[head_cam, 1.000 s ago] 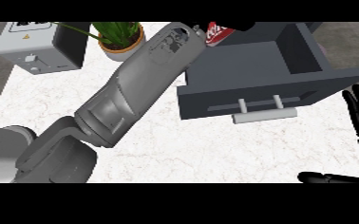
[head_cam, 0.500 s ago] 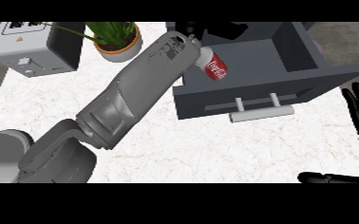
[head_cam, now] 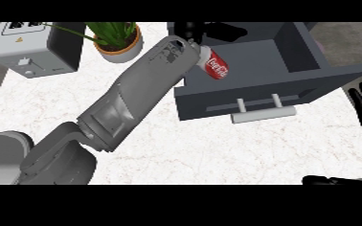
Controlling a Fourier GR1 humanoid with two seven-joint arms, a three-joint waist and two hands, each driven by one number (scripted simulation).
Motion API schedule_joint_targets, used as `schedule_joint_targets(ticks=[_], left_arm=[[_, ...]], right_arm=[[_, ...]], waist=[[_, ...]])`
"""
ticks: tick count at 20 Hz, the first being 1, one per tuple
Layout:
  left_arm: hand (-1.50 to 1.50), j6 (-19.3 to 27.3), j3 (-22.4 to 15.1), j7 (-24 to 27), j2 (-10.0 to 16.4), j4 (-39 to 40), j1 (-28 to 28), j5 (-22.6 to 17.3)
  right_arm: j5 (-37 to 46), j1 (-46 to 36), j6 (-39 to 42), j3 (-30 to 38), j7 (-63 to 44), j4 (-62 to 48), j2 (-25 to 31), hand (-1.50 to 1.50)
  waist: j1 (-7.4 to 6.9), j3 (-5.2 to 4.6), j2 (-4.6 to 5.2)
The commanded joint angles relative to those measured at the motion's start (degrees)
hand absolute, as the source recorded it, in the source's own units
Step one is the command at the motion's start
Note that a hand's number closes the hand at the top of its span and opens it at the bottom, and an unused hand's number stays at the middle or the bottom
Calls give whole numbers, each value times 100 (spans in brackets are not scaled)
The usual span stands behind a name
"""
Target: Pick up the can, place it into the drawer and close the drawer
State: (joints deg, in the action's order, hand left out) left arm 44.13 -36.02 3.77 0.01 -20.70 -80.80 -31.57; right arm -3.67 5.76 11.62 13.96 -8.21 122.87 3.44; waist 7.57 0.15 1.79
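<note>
while the coca-cola can [head_cam: 216, 68] lies in the drawer [head_cam: 311, 80], left hand [head_cam: 210, 29] has fingers [head_cam: 231, 31] spread.

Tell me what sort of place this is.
Most likely a kitchen: a white marbled counter top, an open grey drawer with a bar handle, and a potted plant next to a small grey appliance.
</note>
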Motion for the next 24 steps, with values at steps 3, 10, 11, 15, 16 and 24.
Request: schedule_joint_targets(ticks=[3, 10, 11, 15, 16, 24], left_arm=[[-150, 195, 29, 163, -1, -179, 133, -315], [-150, 56, 201, 262, -1, -278, -21, -696], [-150, 183, 141, 220, -1, -449, 43, -783], [-150, 273, 126, 441, -1, -645, 117, -916], [-150, 224, 287, 460, -1, -308, -126, -870], [-150, 373, 229, 190, -1, -293, -491, -894]], right_arm=[[793, -174, -76, 24, 295, 168, 332, -150], [1699, -309, -42, -371, 490, 374, 590, -150], [1870, -220, 12, -524, 526, 431, 608, -150], [2541, -298, -44, -680, 686, 350, 804, -150], [2741, -285, -69, -762, 777, 420, 844, -150], [4691, -656, -459, -1526, 858, -436, 1144, -150]], waist=[[-11, -5, 19], [-208, -8, -23], [-197, -8, -42], [-348, -10, -77], [-372, -10, -68], [-556, -9, -101]])
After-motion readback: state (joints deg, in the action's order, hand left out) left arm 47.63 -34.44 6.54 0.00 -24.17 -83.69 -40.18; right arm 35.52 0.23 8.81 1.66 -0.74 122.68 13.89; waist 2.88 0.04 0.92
